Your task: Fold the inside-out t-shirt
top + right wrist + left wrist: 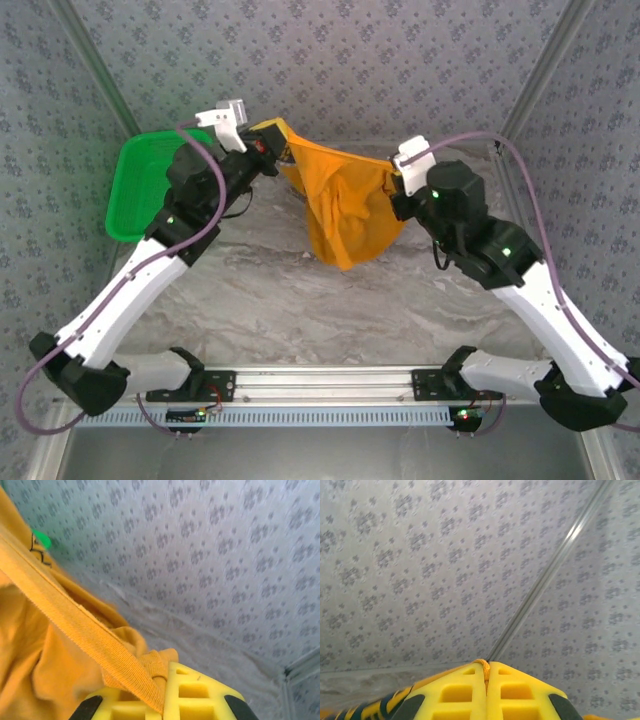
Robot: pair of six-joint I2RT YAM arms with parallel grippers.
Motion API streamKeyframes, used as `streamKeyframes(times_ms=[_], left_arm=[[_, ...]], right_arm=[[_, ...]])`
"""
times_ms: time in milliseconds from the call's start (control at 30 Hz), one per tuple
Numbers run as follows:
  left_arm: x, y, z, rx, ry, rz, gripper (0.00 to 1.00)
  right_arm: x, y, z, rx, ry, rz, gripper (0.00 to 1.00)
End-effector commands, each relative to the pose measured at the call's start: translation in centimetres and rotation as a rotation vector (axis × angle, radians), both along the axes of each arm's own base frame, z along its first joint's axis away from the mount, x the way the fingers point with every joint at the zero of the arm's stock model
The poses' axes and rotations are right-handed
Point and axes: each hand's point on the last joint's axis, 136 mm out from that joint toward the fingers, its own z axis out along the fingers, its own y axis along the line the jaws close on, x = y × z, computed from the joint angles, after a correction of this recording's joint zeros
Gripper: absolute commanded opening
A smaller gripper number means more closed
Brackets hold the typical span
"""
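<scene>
The orange-yellow t-shirt (342, 205) hangs in the air between my two grippers, above the back middle of the table, sagging to a point in the middle. My left gripper (268, 140) is shut on its upper left edge; in the left wrist view a thin orange hem (485, 668) is pinched between the yellow fingers (457, 692). My right gripper (398, 180) is shut on the shirt's right edge. In the right wrist view a ribbed orange band (90, 635) runs into the closed yellow fingers (200, 695), and loose cloth (30, 670) hangs at the left.
A green mesh basket (145, 185) stands at the back left of the marbled table (300, 300), just behind my left arm. Patterned grey walls close in the back and both sides. A metal rail (320, 385) runs along the near edge between the arm bases.
</scene>
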Motion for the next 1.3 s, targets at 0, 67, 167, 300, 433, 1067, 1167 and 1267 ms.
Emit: streamKeyframes(times_ms=[0, 67, 167, 300, 433, 1067, 1167, 1267], left_arm=[[-1.8, 3.2, 3.1, -0.034, -0.061, 0.129, 0.0], [-2.6, 3.8, 4.1, -0.048, -0.085, 0.131, 0.0], [-2.5, 4.4, 5.1, -0.027, -0.123, 0.17, 0.0], [-0.9, 4.5, 5.6, 0.021, -0.167, 0.248, 0.0], [3.0, 4.4, 6.0, 0.104, -0.237, 0.325, 0.0], [10.5, 5.7, 14.1, 0.165, -0.338, 0.377, 0.0], [10.8, 6.2, 11.4, 0.211, -0.181, 0.359, 0.0], [10.2, 5.0, 6.4, 0.257, -0.131, 0.274, 0.0]], right_arm=[[-2.4, -3.3, 4.3, -0.015, -0.127, -0.046, 0.0], [-2.6, -3.5, 5.7, 0.005, -0.171, -0.048, 0.0], [-1.6, -3.6, 7.1, -0.003, -0.226, -0.072, 0.0], [2.7, -4.9, 7.5, 0.03, -0.204, -0.156, 0.0], [10.0, -7.5, 6.4, 0.077, -0.155, -0.299, 0.0], [17.0, -12.1, 18.4, 0.247, -0.407, -0.445, 0.0], [16.1, -10.6, 16.2, 0.201, -0.345, -0.364, 0.0], [14.9, -9.5, 10.9, 0.142, -0.236, -0.332, 0.0]])
